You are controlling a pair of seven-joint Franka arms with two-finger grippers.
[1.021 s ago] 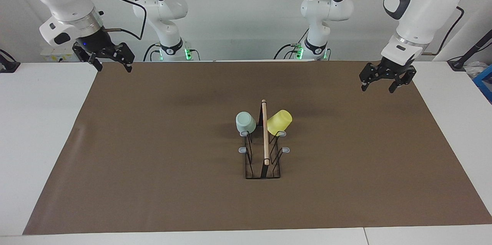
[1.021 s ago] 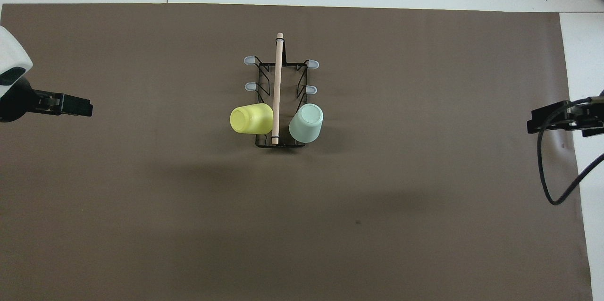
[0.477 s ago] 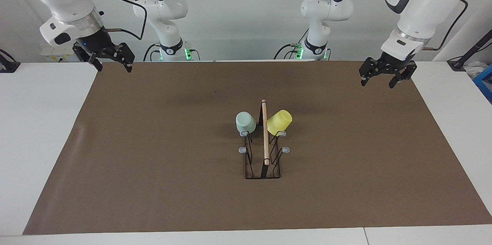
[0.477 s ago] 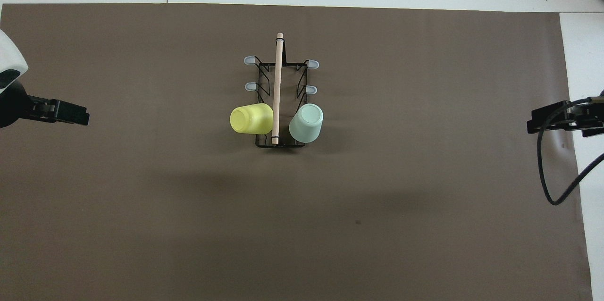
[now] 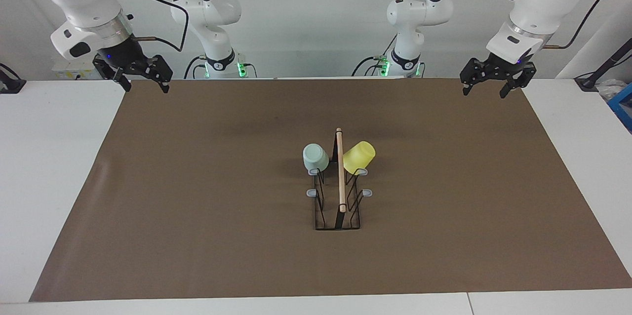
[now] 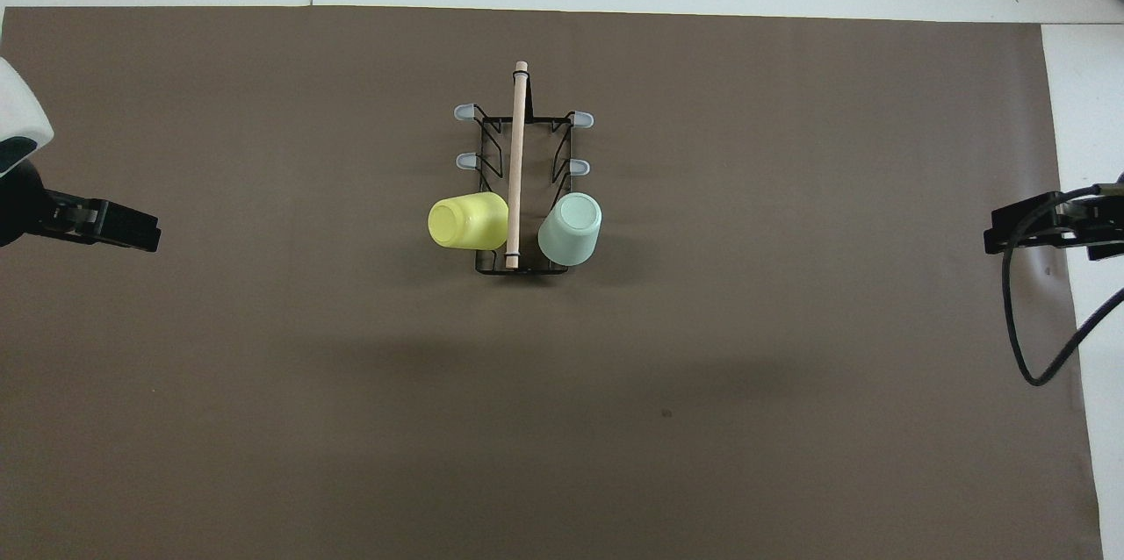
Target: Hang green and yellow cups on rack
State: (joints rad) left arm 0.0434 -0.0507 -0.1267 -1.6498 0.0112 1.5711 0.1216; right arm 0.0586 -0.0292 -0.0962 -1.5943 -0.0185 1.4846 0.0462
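Left hand (image 5: 491,79) has pulled up and back toward its base since a second ago, now over the brown mat's (image 5: 197,206) side edge at the left arm's end, fingers spread apart, nothing in them. Right hand (image 5: 141,77) hasn't budged, hangs over the mat's side edge at the right arm's end, fingers also apart, empty, waiting.

Both cups already sit on the rack (image 5: 338,191) mid-surface, mouth-down over the prong pair nearest the robots: green cup (image 5: 315,157) on the side toward the right arm's end, yellow cup (image 5: 359,156) toward the left arm's end, wooden rod (image 5: 340,169) between them. Other four grey-tipped prongs are bare. Task looks done, arms retreating.

Handling guess: cups are thin plastic, light, smooth, a bit slippery, not fragile. Tapered and handle-less, so best pinched across the wall near the base end that sticks out; a hard squeeze would probably flex them. Rack is light wire, could slide if bumped.

Facing view shows the hands' height and finger gaps, and the cups tilting outward. Overhead view shows only the hand tips at the frame edges, but gives both cup bottoms plus all the free prongs clearly.
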